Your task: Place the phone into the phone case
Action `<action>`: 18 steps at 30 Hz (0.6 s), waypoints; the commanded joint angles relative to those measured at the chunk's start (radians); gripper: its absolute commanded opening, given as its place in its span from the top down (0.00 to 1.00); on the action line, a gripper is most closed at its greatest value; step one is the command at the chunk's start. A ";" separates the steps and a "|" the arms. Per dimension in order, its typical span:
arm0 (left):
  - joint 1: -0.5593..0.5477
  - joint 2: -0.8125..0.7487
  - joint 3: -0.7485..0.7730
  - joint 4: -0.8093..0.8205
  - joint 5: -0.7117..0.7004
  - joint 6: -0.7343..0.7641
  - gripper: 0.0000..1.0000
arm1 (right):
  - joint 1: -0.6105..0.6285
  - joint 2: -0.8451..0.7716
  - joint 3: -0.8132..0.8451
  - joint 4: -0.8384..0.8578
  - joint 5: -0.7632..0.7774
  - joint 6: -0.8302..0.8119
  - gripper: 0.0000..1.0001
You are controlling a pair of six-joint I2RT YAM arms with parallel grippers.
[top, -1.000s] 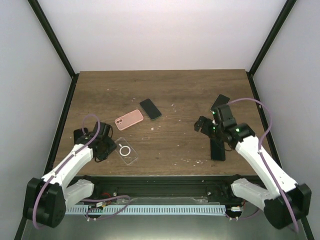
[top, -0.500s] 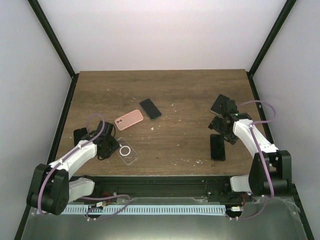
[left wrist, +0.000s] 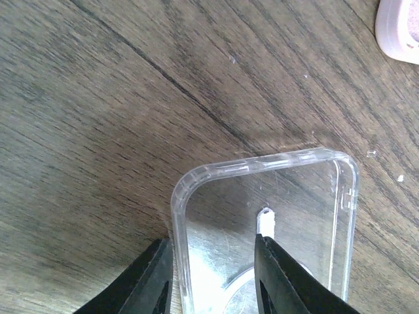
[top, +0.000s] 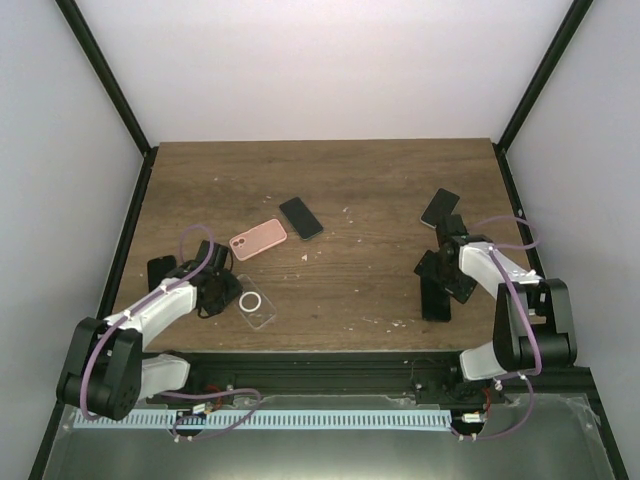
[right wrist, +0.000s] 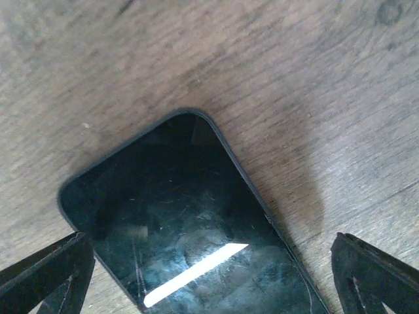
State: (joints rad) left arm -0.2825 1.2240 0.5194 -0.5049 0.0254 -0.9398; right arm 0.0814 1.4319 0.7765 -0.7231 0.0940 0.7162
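Observation:
A clear phone case (top: 256, 303) with a white ring lies near the table's front left. My left gripper (top: 226, 292) is at its left edge. In the left wrist view the case (left wrist: 294, 196) fills the lower frame, and my left gripper (left wrist: 216, 281) is open astride its long side wall, one finger outside and one over the case floor. A black phone (top: 435, 298) lies face up at the front right. My right gripper (top: 438, 278) hovers low over it, wide open, with the phone (right wrist: 196, 235) between the fingertips (right wrist: 46, 275).
A pink case (top: 258, 238) and a second black phone (top: 301, 217) lie mid-table; the pink case's corner (left wrist: 400, 26) shows in the left wrist view. Another dark phone (top: 439, 207) lies at the right rear. A black object (top: 160, 268) sits by the left edge.
The left gripper has slid right onto the clear case's edge and its jaws have narrowed. The right arm has folded back and brought its gripper down over the near black phone.

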 commanded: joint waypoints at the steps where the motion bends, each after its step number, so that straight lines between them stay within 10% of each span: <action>1: -0.006 0.003 -0.020 0.023 0.021 0.020 0.63 | -0.010 0.007 -0.023 0.034 -0.001 -0.013 0.00; 18: -0.006 -0.005 -0.020 0.060 0.062 0.045 0.64 | 0.060 -0.013 -0.072 0.066 -0.194 -0.050 0.00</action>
State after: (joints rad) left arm -0.2825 1.2125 0.5064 -0.4808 0.0578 -0.9150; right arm 0.1017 1.4143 0.7200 -0.6586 -0.0601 0.6632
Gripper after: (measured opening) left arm 0.360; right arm 0.999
